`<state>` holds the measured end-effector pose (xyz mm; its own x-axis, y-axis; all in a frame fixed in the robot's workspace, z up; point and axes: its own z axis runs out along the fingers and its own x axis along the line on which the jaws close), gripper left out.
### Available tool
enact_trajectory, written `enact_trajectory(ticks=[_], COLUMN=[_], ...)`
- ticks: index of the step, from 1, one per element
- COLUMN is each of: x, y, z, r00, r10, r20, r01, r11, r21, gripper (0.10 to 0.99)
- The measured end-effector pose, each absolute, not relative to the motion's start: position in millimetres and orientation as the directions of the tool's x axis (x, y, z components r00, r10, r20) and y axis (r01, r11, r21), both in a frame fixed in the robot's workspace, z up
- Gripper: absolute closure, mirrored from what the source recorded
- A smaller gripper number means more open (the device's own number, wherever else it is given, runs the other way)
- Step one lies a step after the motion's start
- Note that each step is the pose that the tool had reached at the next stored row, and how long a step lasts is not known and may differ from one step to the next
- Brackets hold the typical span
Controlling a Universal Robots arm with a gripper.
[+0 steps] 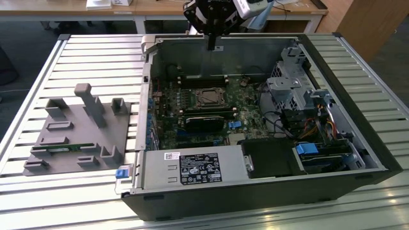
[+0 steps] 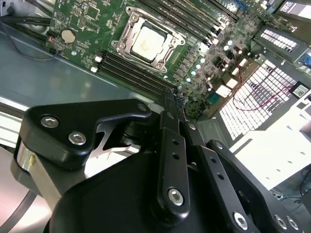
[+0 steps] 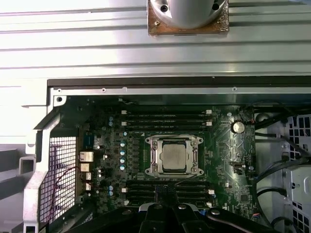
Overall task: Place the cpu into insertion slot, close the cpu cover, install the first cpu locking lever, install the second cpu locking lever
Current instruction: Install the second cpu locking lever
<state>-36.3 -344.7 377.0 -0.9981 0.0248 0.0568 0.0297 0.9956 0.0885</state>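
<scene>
Above the open case's far wall, your gripper [image 1: 213, 47] hangs with fingers pressed together, holding nothing. Well below it, the cpu [image 3: 174, 157] sits in the insertion slot [image 3: 151, 162] (cover [image 2: 171, 35] closed around it) on the motherboard [image 3: 233, 155].

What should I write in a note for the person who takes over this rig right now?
Pincer: shut, holds nothing, and hangs over the open case, above the board and touching no part.
Cpu: lies flat in the slot, metal face up.
Cover: appears to lie down around the cpu.
Done: cpu placed; cover seemingly closed.
Left: both levers. Their state cannot be told from these views, so check them.
</scene>
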Motion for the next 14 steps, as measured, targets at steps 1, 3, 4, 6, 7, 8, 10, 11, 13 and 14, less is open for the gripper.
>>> enact_trajectory(ticks=[1, 3, 4, 6, 7, 8, 10, 11, 13, 14], x=[-36.3, -36.3, -36.3, -36.3, -36.3, -36.3, -36.3, -36.3, -36.3, -36.3], y=[-344.7, -344.7, -344.7, -344.7, -344.7, -344.7, -344.7, -344.7, -344.7, -344.7], z=[376.5, 375.7, 375.6, 375.3, 375.1, 374.6, 373.1, 372.2, 370.0, 368.9], r00=[-0.998, -0.998, -0.998, -0.998, -0.998, -0.998, -0.998, -0.998, -0.998, -0.998], r10=[0.025, 0.025, 0.025, 0.025, 0.025, 0.025, 0.025, 0.025, 0.025, 0.025], r20=[0.057, 0.057, 0.057, 0.057, 0.057, 0.057, 0.057, 0.057, 0.057, 0.057], r01=[0.03, 0.03, 0.03, 0.03, 0.03, 0.03, 0.03, 0.03, 0.03, 0.03], r11=[0.996, 0.996, 0.996, 0.996, 0.996, 0.996, 0.996, 0.996, 0.996, 0.996], r21=[0.088, 0.088, 0.088, 0.088, 0.088, 0.088, 0.088, 0.088, 0.088, 0.088], gripper=[0.98, 0.98, 0.98, 0.98, 0.98, 0.98, 0.98, 0.98, 0.98, 0.98])
